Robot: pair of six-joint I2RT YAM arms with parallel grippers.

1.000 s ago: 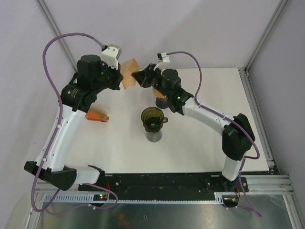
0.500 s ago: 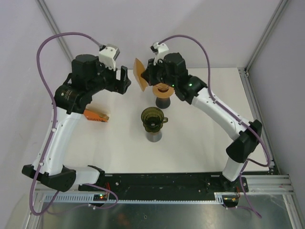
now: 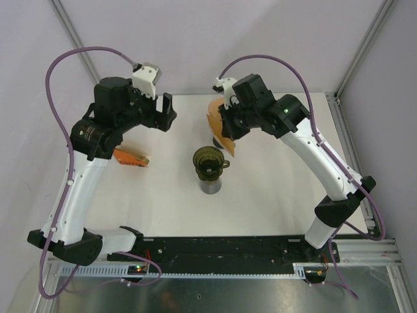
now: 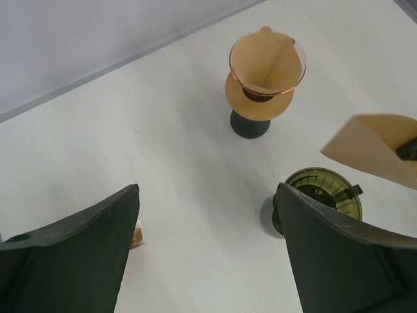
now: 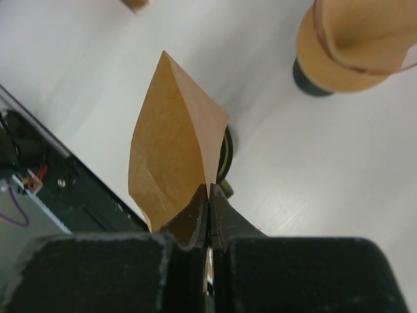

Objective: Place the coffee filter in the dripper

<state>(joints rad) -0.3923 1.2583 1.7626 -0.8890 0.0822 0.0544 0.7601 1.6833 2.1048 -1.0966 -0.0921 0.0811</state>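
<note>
My right gripper (image 5: pixel 210 195) is shut on the lower edge of a brown paper coffee filter (image 5: pixel 172 156). In the top view it holds the filter (image 3: pixel 215 120) in the air just behind and to the right of the green dripper (image 3: pixel 208 161). The dripper stands empty on its light grey base; the right wrist view shows only a sliver of it (image 5: pixel 225 160) behind the filter. My left gripper (image 3: pixel 169 112) hangs open to the left, apart from the filter, with nothing between its fingers (image 4: pixel 71 254). The left wrist view shows the dripper (image 4: pixel 324 195) and the held filter (image 4: pixel 371 153).
An orange dripper (image 4: pixel 266 72) with a filter in it stands on a dark base behind the green one. A small orange object (image 3: pixel 130 158) lies at the left. The black rail (image 3: pixel 221 248) runs along the near table edge.
My left gripper has opened and let go of the filter. My right arm has swung the filter right and nearer, close to the green dripper.
</note>
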